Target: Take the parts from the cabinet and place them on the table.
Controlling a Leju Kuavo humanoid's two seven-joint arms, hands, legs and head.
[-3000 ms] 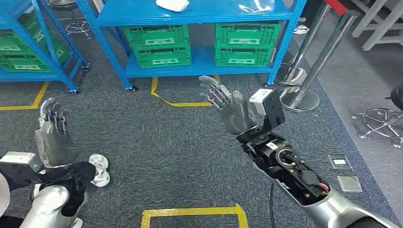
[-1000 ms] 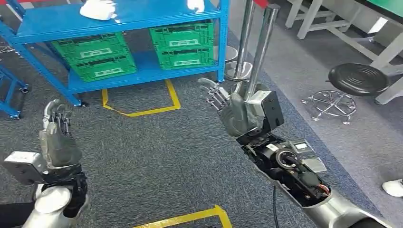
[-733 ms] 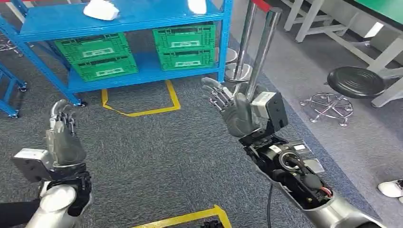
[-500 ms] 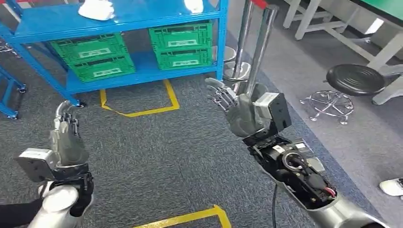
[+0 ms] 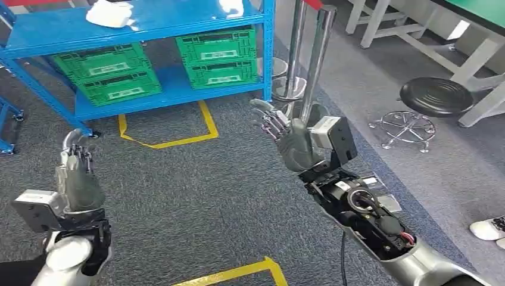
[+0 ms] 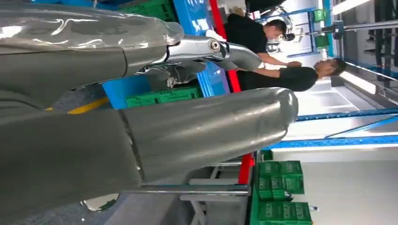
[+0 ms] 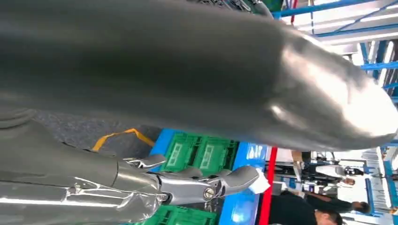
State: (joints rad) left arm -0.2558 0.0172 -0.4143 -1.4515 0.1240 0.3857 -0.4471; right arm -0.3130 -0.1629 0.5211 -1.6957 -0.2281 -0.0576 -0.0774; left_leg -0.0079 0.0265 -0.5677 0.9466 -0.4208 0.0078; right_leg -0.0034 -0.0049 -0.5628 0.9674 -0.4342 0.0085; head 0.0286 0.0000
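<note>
The blue cabinet (image 5: 149, 24) stands at the far left of the head view. White parts (image 5: 110, 13) lie on its upper shelf, and light glares near the shelf's right end. My left hand (image 5: 74, 176) is raised low on the left, fingers upright and apart, holding nothing. My right hand (image 5: 283, 134) is lifted in the middle with its fingers spread toward the cabinet, also empty. Both hands are well short of the shelf. A green-topped table (image 5: 482, 9) with white legs shows at the far right. The left hand (image 6: 141, 117) and right hand (image 7: 187, 70) fill their wrist views.
Green crates (image 5: 161, 62) sit on the cabinet's lower shelf. Two steel posts (image 5: 315, 59) stand just right of the cabinet. A black stool (image 5: 438, 95) is at right. Yellow tape (image 5: 167, 140) marks the grey carpet. People (image 6: 267, 51) stand in the distance.
The whole picture has shifted: the cabinet now sits further left and the stool and table have come in at right, so the camera has turned. Both hands stay raised and empty.
</note>
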